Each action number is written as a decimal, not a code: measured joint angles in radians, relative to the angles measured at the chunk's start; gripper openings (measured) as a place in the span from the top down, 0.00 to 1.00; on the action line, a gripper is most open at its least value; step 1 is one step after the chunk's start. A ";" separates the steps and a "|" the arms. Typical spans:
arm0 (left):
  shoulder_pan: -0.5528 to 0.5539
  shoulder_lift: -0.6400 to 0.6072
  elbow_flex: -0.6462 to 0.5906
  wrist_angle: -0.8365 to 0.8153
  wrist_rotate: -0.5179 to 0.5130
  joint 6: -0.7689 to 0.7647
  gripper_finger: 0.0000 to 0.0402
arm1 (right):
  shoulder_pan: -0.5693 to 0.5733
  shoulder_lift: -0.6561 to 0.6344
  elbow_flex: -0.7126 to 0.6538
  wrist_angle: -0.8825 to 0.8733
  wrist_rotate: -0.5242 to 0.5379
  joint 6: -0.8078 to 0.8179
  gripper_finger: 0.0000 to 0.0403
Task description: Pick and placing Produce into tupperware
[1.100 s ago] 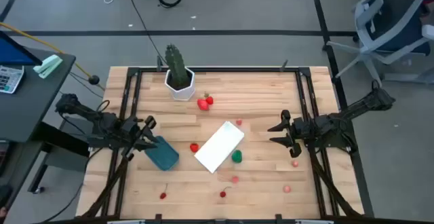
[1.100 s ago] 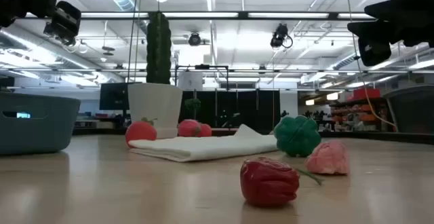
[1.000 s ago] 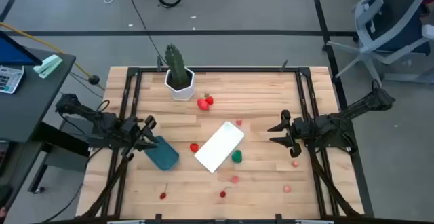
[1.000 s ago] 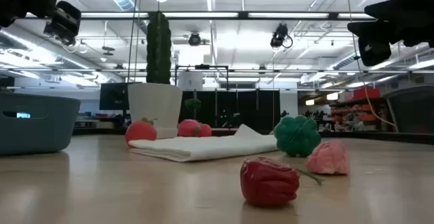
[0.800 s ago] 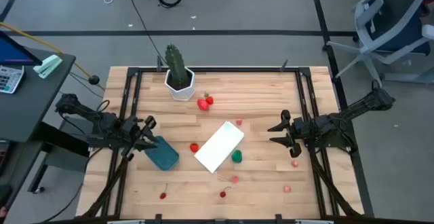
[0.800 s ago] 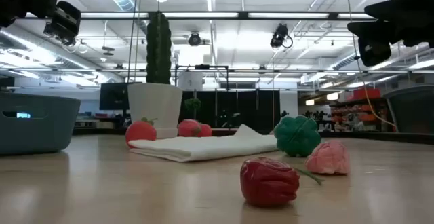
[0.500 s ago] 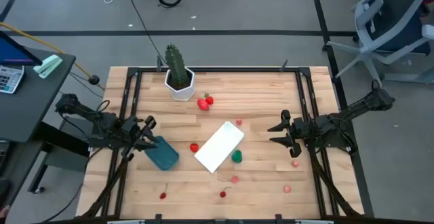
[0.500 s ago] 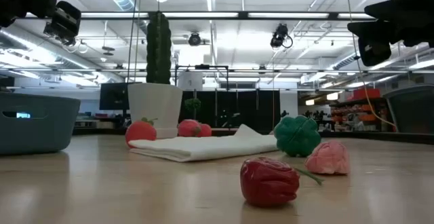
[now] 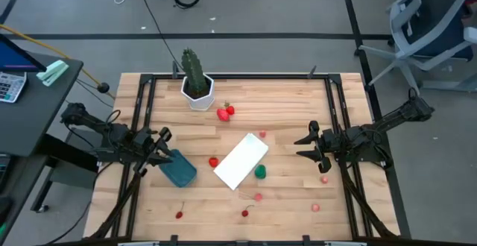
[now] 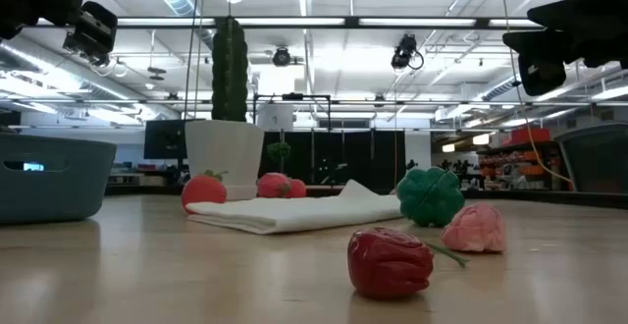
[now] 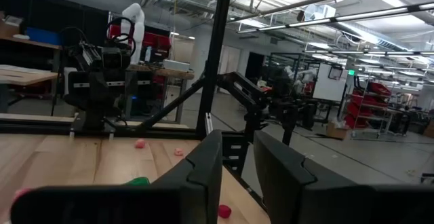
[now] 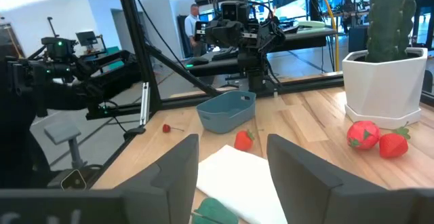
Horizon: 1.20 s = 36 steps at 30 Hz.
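- While both arms hang above the bench (image 9: pixel 291 101), the left gripper (image 9: pixel 159 148) sits at the 9 o'clock edge with its fingers spread and nothing between them.
- Just beside that gripper, toward 4 o'clock from it, the teal tupperware (image 9: pixel 178 168) stands on the wood; the right wrist view shows it upright and open-topped.
- At the 3 o'clock side the right gripper (image 9: pixel 307 146) hovers with its jaws apart and empty, pointing toward the middle of the bench.
- Near the centre lies the white flat panel (image 9: pixel 241 160), set at a slant.
- Between the tupperware and the panel rests a red strawberry (image 9: pixel 214 162), close to the panel's 9 o'clock edge.
- The green piece (image 9: pixel 260 172) touches or nearly touches the panel at its 4 o'clock corner.
- A small red fruit (image 9: pixel 262 134) lies just off the panel's 1 o'clock corner.
- Two red strawberries (image 9: pixel 225 112) lie together at 11 o'clock from the panel, near the white hexagonal pot (image 9: pixel 198 95) that carries the cactus (image 9: pixel 193 68) at the bench's 11 o'clock side.
- Toward 6 o'clock the bench carries a pinkish ball (image 9: pixel 258 197), a cherry (image 9: pixel 244 213) and, farther toward 7 o'clock, another cherry (image 9: pixel 179 215).
- Two more pink balls lie at the 4 o'clock side: one (image 9: pixel 325 179) just below the right gripper, another (image 9: pixel 315 207) nearer the bench's edge.
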 joint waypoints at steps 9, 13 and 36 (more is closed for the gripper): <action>0.000 0.000 0.000 0.000 0.000 0.001 0.79 | 0.000 0.000 0.000 0.000 0.000 0.000 0.55; 0.000 0.000 0.000 0.000 0.000 0.001 0.78 | 0.000 0.000 0.000 0.000 0.000 0.000 0.55; 0.000 0.000 0.000 0.000 0.000 0.000 0.79 | 0.000 0.000 0.000 0.000 0.000 0.000 0.55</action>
